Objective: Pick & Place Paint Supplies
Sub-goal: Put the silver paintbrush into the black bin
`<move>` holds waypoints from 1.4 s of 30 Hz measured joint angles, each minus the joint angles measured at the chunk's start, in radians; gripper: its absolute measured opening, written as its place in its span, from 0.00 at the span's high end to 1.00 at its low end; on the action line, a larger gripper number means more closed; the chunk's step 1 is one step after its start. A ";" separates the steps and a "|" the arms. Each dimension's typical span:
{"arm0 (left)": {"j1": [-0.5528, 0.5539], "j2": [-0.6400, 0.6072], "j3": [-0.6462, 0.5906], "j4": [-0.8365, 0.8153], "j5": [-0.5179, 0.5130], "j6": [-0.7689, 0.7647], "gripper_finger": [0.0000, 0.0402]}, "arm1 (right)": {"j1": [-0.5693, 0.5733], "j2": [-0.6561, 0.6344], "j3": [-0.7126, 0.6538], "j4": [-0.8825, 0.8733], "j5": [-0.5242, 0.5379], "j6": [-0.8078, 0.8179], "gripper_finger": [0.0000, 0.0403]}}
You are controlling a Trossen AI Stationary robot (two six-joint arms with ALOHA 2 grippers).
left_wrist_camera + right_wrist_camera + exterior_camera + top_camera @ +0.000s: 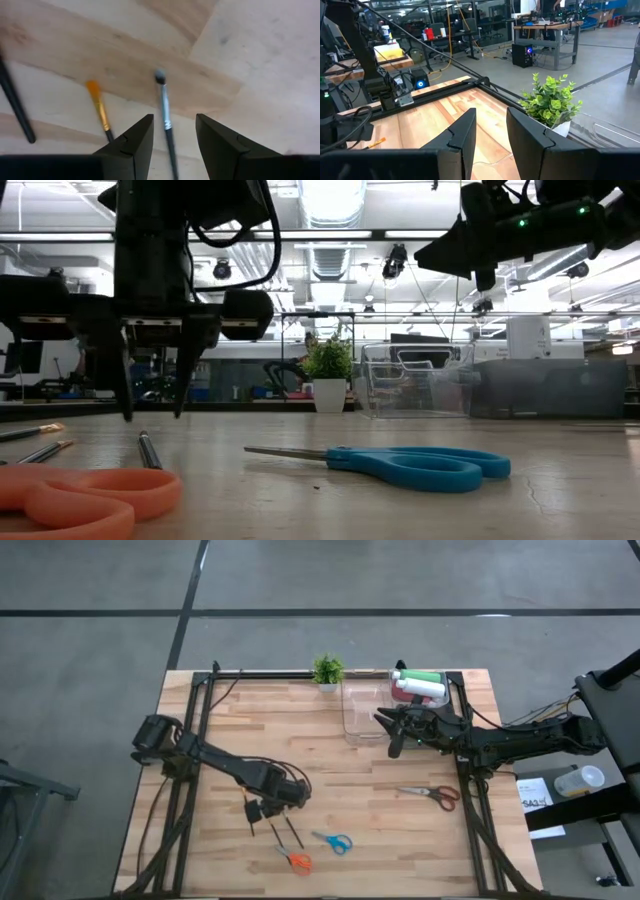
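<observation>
Orange scissors (80,498) lie nearest in the low view, blue scissors (400,465) just beyond, both flat on the worktop (400,840). Left gripper (152,380) hangs over the near-left worktop, jaws open and empty, straddling a thin grey-tipped brush (165,117); an orange-tipped brush (98,107) lies just beside it, a third dark brush (17,112) farther off. Right gripper (392,740) hovers at the clear bin (365,710) far right, jaws narrowly parted, empty. Bottles (418,686) sit in the bin, plant (327,670) to its left. Step: brush pick. Next move likely calls for lowering and closing on the grey-tipped brush.
</observation>
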 joint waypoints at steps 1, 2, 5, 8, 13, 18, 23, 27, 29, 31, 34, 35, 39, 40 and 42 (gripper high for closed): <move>-0.001 0.001 0.000 0.000 0.002 -0.003 0.61 | 0.000 0.000 0.000 0.000 0.000 0.000 0.73; -0.002 0.002 -0.001 0.000 0.003 -0.003 0.61 | 0.000 0.000 0.000 0.000 0.000 0.000 0.73; -0.001 0.002 -0.010 0.003 0.005 -0.011 0.61 | 0.000 0.000 0.000 0.000 0.000 0.000 0.73; -0.001 0.002 -0.033 0.010 0.002 -0.019 0.61 | 0.000 0.000 0.000 0.000 0.000 0.000 0.73; -0.001 -0.001 -0.088 0.095 0.009 -0.038 0.61 | 0.000 0.000 0.000 0.000 0.000 0.000 0.73; -0.001 -0.003 -0.098 0.116 0.010 -0.038 0.62 | 0.000 0.000 0.000 0.000 0.000 0.000 0.73; -0.001 -0.001 -0.099 0.111 0.010 -0.040 0.72 | 0.000 0.000 0.000 0.000 0.000 0.000 0.73; -0.001 -0.001 -0.099 0.100 0.010 -0.059 0.82 | 0.000 0.000 0.000 0.000 0.000 0.000 0.73; -0.001 -0.001 -0.099 0.101 0.009 -0.060 0.87 | 0.000 0.000 0.000 0.000 0.000 0.000 0.73; -0.001 -0.001 -0.099 0.102 0.007 -0.060 0.91 | 0.000 0.000 0.000 0.000 0.000 0.000 0.73; -0.001 0.000 -0.099 0.103 0.002 -0.060 0.96 | 0.000 0.000 0.000 0.000 0.000 0.000 0.73; -0.001 0.000 -0.099 0.103 0.002 -0.060 0.97 | 0.000 0.000 0.000 0.000 0.000 0.000 0.73; 0.000 0.000 -0.099 0.103 0.000 -0.060 0.98 | 0.000 0.000 0.000 0.000 0.000 0.000 0.73; 0.000 0.000 -0.099 0.103 -0.002 -0.060 0.98 | 0.000 0.000 0.000 0.000 0.000 0.000 0.73; 0.000 0.000 -0.099 0.105 -0.008 -0.060 0.98 | 0.000 0.000 0.000 0.000 0.000 0.000 0.73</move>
